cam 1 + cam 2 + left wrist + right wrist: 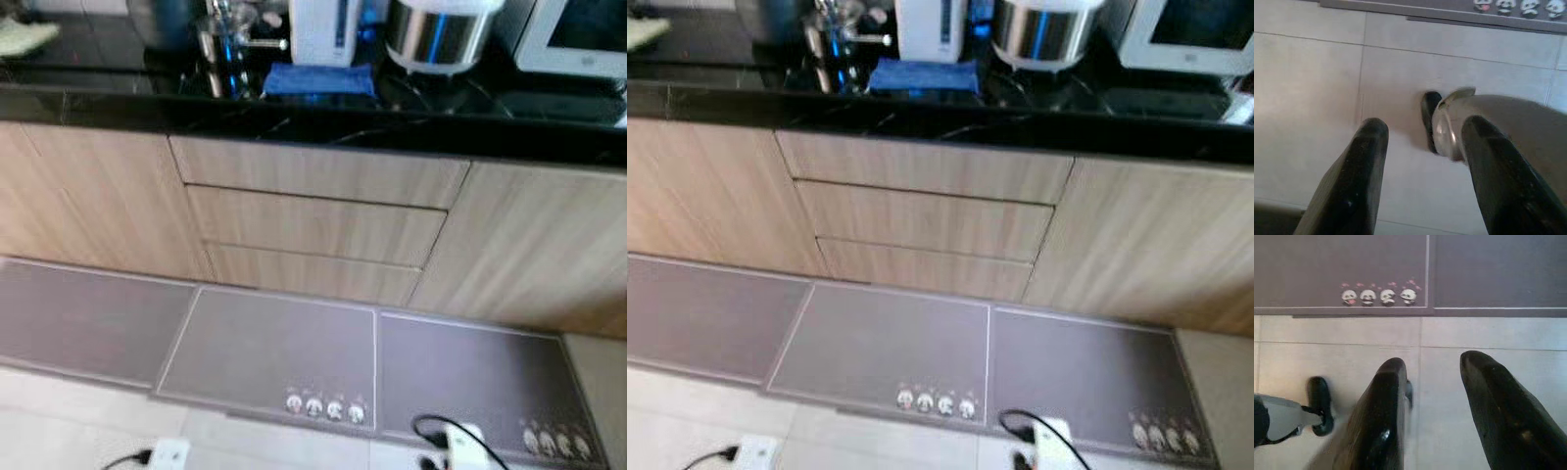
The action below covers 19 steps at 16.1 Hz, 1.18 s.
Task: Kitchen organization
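Kitchen front seen from standing height, nothing yet in hand. Far left on the glossy black stone countertop (88, 98): a pale crumpled cloth (22, 37). Next along, a cluster of small shiny metal cups (223, 39), then a folded blue cloth (318, 80) lying flat before a tall white appliance (323, 29), likely parked there to catch drips. Further right, a round steel-banded rice cooker (438, 34) and a white microwave (578, 37), pushed back against the wall to leave the front edge free. Below, three shut light-wood drawers (318, 227); on the floor, grey kitchen mats (269, 352) printed with small cartoon faces. Left gripper (1422, 161) hanging idle over pale tile, fingers spread, holding nothing. Right gripper (1437, 401) likewise: parted, empty, pointed at the floor.
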Available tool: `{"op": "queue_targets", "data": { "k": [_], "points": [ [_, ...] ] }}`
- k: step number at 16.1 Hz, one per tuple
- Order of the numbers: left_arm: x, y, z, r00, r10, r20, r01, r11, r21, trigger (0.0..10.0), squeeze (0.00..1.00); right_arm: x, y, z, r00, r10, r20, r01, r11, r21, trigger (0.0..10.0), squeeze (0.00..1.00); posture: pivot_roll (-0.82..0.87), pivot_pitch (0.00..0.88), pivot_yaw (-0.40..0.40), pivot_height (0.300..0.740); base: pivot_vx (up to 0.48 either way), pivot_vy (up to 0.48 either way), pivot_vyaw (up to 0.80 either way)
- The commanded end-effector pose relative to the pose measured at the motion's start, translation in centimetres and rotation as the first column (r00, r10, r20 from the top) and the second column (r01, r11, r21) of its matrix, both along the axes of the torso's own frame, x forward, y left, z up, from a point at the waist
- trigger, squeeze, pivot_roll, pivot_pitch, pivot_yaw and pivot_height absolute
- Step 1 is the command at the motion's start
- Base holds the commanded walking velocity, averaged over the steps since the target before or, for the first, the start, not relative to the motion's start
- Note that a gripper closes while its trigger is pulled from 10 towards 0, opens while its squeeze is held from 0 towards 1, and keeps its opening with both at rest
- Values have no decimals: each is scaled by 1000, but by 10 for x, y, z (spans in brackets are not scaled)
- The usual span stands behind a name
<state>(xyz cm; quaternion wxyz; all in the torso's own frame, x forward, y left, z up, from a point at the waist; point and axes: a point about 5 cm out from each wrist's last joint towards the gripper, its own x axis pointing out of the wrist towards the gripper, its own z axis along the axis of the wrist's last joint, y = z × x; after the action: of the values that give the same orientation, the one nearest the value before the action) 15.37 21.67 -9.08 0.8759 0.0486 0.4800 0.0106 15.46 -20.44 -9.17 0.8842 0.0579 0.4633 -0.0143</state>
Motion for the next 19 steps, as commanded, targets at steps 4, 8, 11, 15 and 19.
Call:
{"op": "queue_targets", "data": {
  "k": [4, 8, 11, 15, 19],
  "points": [
    [-5, 5, -1, 1000, 5, -22, -5, 1000, 13, 10000, 0, 4, 5, 1, 1000, 8, 7, -8, 1000, 9, 10000, 0, 107, 77, -42, 740, 0, -295, 0],
    [-5, 5, -1, 1000, 8, -22, -8, 1000, 14, 10000, 0, 3, 3, 0, 1000, -24, 5, 24, 1000, 10, 10000, 0, 111, 72, -41, 740, 0, -294, 0],
    [-5, 6, -1, 1000, 8, -22, -8, 1000, 17, 10000, 0, 3, -1, 1, 999, -40, 6, 40, 999, 6, 10000, 0, 108, 71, -39, 740, 0, -303, 0],
    [-5, 4, -1, 1000, 4, -23, -4, 1000, 12, 10000, 0, 3, -1, 1, 999, -34, 2, 34, 999, 3, 10000, 0, 107, 75, -45, 740, 0, -305, 0],
    [-8, 3, -3, 999, -11, -35, 11, 1000, 13, 10000, 0, 3, 1, 1, 1000, -25, 2, 25, 1000, 3, 10000, 0, 94, 67, -40, 740, 0, -307, 0]
  ]
}}
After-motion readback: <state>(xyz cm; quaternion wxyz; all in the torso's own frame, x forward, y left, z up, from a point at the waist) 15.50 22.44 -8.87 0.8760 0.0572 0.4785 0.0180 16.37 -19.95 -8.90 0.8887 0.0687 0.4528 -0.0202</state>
